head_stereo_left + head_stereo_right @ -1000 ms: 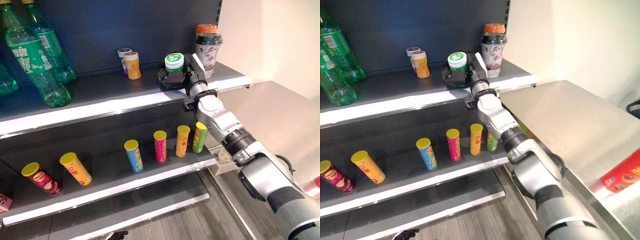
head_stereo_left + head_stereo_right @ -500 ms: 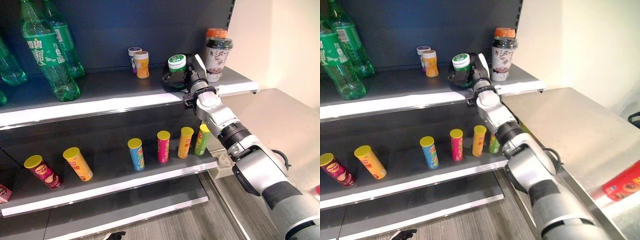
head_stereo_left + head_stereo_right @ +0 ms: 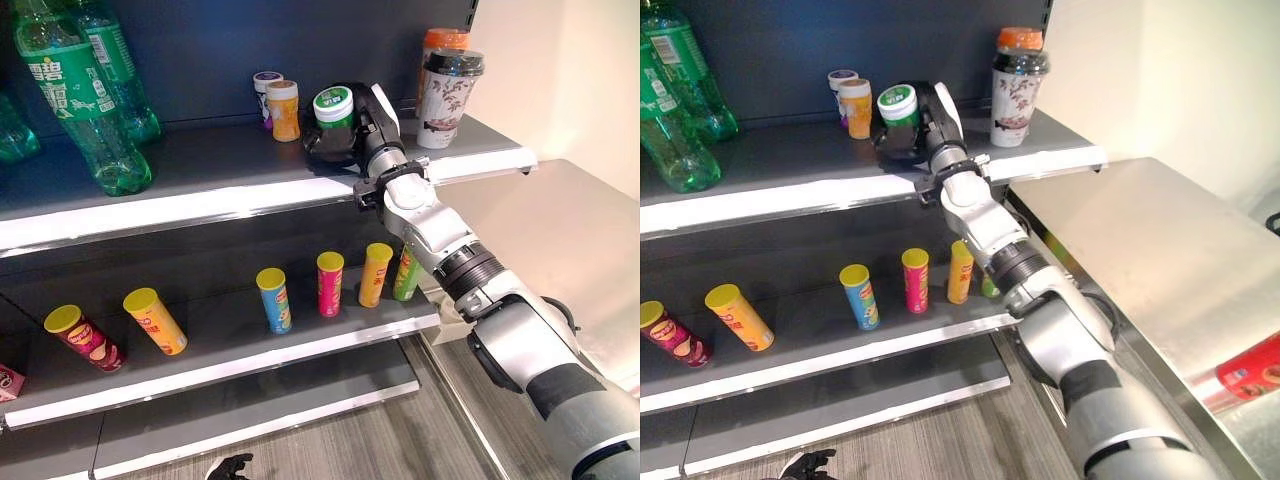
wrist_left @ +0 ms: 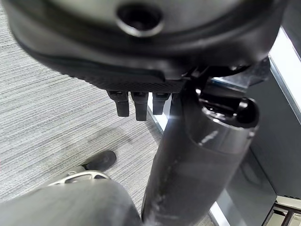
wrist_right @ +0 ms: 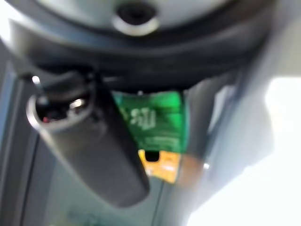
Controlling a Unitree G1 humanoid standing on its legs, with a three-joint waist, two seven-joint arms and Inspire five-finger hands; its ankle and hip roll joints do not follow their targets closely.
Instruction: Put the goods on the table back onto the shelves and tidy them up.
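On the far left of the top shelf (image 3: 200,205) stand the green bottles (image 3: 75,95), leaning a little. Further right, near the back panel, a purple-lidded pot (image 3: 264,88) sits just behind an orange pot (image 3: 284,110). Compared with 1 second ago, the right hand (image 3: 345,135) has carried the green-lidded jar (image 3: 333,105) leftwards along the top shelf: the jar then stood about midway between the orange pot and the 2 cups, and now it sits just right of the orange pot, well apart from the cups. The right hand's fingers are curled round the jar's green body, with the black thumb on the jar's near side; the right wrist view shows the jar's green label (image 5: 150,120) between thumb and fingers. Whether the jar's base rests on the shelf I cannot tell. At the right end of the top shelf a patterned cup (image 3: 448,85) stands in front of an orange-lidded cup (image 3: 444,40).

On the middle shelf (image 3: 230,375) lie or lean 6 tube cans, unchanged in order: maroon (image 3: 82,338), orange (image 3: 154,320), blue (image 3: 273,299), pink (image 3: 330,283), yellow (image 3: 374,274) and green (image 3: 405,276), the last partly behind the right arm.

At the far right, on the steel table (image 3: 1160,250), a red can (image 3: 1250,368) lies at the near edge.

The left hand (image 4: 136,101) hangs over grey floor (image 4: 47,122), fingers loosely straight, holding nothing.
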